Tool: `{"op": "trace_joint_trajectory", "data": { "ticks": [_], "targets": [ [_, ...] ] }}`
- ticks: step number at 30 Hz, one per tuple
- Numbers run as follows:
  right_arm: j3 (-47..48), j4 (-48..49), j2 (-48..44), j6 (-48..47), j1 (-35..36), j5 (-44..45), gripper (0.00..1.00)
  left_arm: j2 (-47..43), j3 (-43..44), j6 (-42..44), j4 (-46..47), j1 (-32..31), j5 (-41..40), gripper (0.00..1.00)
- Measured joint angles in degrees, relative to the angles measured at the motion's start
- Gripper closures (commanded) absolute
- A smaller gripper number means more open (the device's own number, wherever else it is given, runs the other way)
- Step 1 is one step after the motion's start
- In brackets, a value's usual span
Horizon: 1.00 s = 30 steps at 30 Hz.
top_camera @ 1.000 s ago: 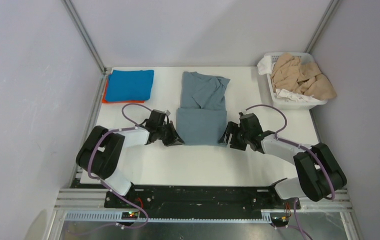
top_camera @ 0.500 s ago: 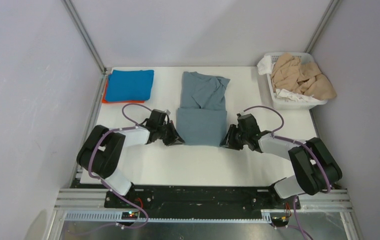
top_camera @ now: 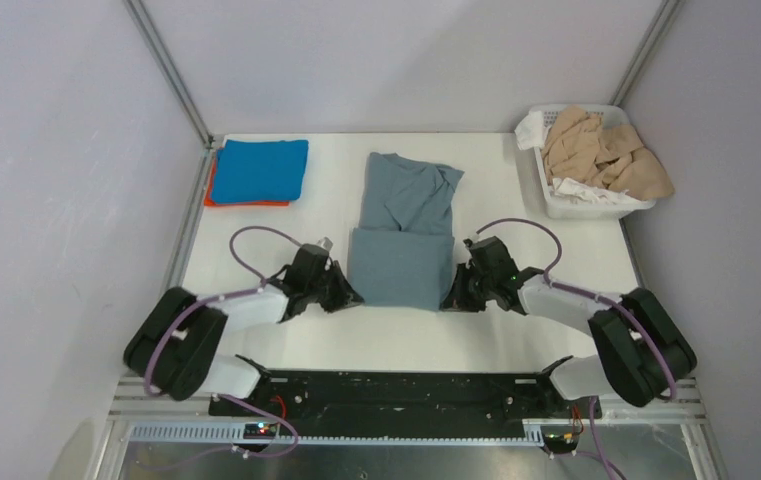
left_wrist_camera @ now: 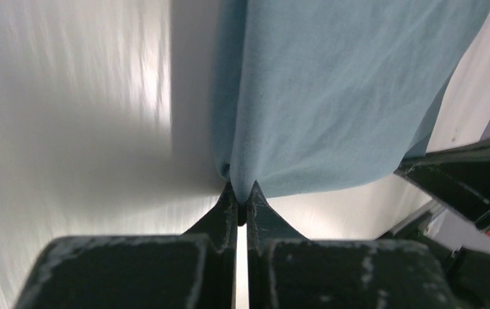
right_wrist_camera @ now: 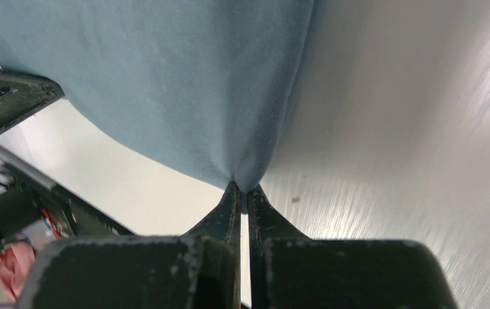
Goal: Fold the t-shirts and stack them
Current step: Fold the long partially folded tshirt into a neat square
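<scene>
A dusty grey-blue t-shirt [top_camera: 402, 230] lies partly folded in the middle of the table, its near half doubled over. My left gripper [top_camera: 352, 297] is shut on the near left corner of that t-shirt [left_wrist_camera: 332, 96], cloth pinched between the fingertips. On the near right corner of the same t-shirt [right_wrist_camera: 184, 77] my right gripper [top_camera: 448, 300] is shut as well. The near edge runs between the two grippers. A folded bright blue t-shirt [top_camera: 260, 168] rests on an orange one [top_camera: 246, 203] at the back left.
A white slatted basket [top_camera: 596, 205] at the back right holds crumpled tan cloth [top_camera: 601, 150] and white cloth [top_camera: 530, 130]. White table [top_camera: 396, 335] lies bare in front of the grippers. Metal frame posts run along both sides.
My right gripper has shut on the shirt's near right corner. Both grippers have drawn the shirt's near edge toward the arm bases.
</scene>
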Motion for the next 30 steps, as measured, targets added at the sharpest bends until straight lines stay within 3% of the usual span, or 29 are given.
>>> {"op": "trace_joint_trajectory", "data": {
  "ticks": [8,18,25,30],
  "targets": [
    [-5.57,-12.07,-14.73,0.57,10.54,-1.38,1.00,-19.28,-12.41,-7.15,-5.33,-13.25,-5.64,1.00],
    [-8.02,-24.83,-30.75,7.32,24.50,-2.99,1.00,-43.06,-14.93,-17.35,-26.03,-32.30,-12.09,1.00],
    [-6.10,-30.05,-35.80,7.04,22.53,-4.35,1.00,-45.46,-7.30,-14.03,-31.43,-34.60,-17.29,1.00],
    [0.98,-32.30,-35.80,2.08,12.24,-6.51,1.00,-40.96,4.13,-5.86,-31.91,-33.99,-24.00,1.00]
  ]
}}
